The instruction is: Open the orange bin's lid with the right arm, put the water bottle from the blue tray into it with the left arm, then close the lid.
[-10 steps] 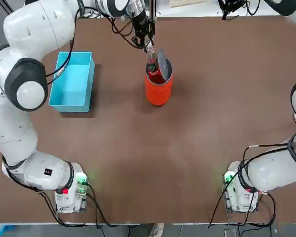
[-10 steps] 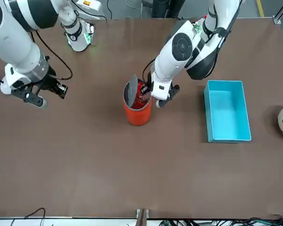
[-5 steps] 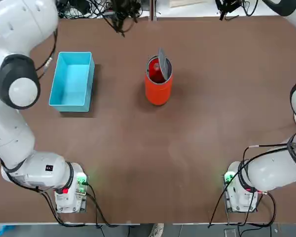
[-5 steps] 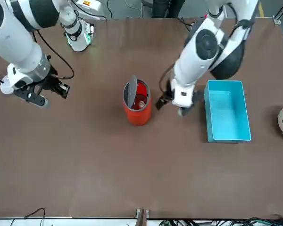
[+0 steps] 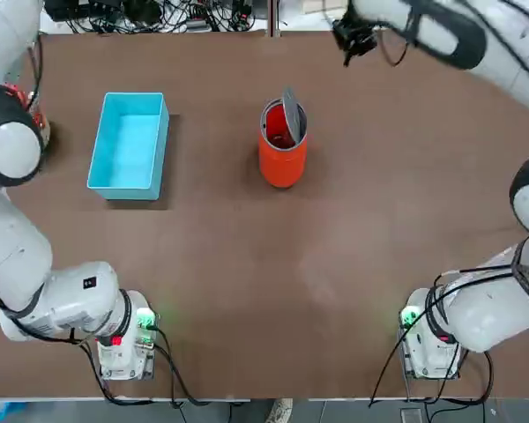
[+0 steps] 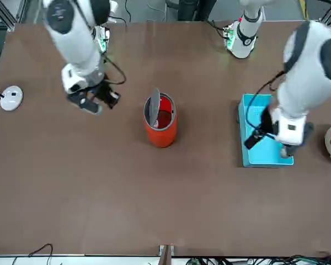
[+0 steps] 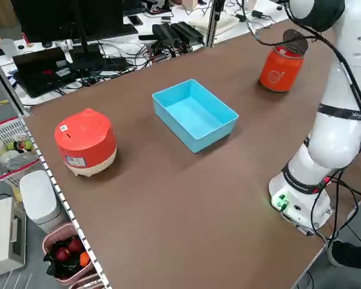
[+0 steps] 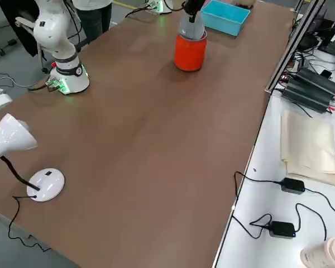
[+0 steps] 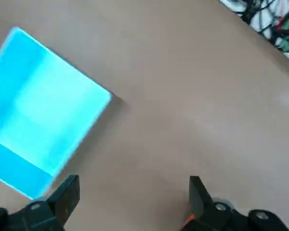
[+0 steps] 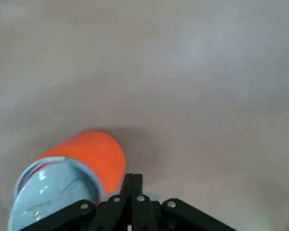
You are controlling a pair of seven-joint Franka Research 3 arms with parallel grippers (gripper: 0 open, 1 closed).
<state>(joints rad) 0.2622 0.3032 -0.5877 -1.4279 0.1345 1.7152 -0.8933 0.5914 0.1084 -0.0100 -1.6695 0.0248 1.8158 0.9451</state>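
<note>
**Lid closure pending: bin loaded, right claw closing in**

Beside the right gripper [image 6: 95, 99], on its inboard side and not touching: orange bin [image 6: 160, 130], upright, mid-table. Lid [image 6: 153, 110]: grey disc, tipped up on edge across the rim. Water bottle: inside the bin. Right gripper: fingers pressed together, holding nothing. Left gripper [image 6: 276, 138]: over bare table between the blue tray [image 6: 248, 160] and the bin, fingers spread, empty, well clear of the bin. Tray: empty.

Step in hand, as judged: swing the lid flat. Advice: press the raised edge gently from above, pushing along the pivot's swing, not sideways, lest the can tip.
</note>
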